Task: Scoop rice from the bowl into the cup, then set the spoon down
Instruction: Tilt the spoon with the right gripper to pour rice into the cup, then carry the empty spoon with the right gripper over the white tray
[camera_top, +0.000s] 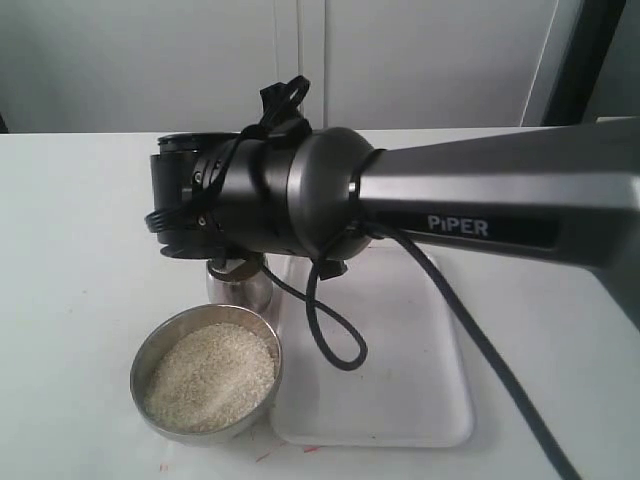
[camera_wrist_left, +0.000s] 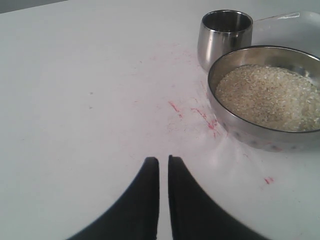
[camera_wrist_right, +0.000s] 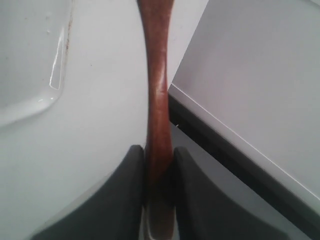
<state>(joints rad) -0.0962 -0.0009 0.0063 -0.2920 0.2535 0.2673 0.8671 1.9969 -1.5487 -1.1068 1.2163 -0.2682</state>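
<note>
From outside, my right arm (camera_top: 480, 215) lies across the middle of the scene and hides my own pincer and whatever it carries. The bowl (camera_top: 138, 372) sits near, on the left of the white tray (camera_top: 400, 400), with the rice (camera_top: 210, 375) heaped to just under its rim. The cup (camera_top: 240, 288) stands just beyond the bowl, right under my wrist. That closeness worries me. If my wrist drops, I judge it could knock the narrow cup over.

In the left wrist view, my left pincer (camera_wrist_left: 163, 162) hangs over bare table, its jaws drawn almost together on nothing. It is well apart from cup and bowl, over some red marks (camera_wrist_left: 200, 115). I cannot tell whether the cup has rice in it. Cup and bowl stand so close that a nudge to one would probably shift the other.

In the right wrist view, my right pincer (camera_wrist_right: 159, 150) is clamped on the slim handle of the spoon (camera_wrist_right: 156, 75), and the head is out of sight. A smooth, narrow handle could twist in such a grip, tipping the head and scattering grains onto the table.
</note>
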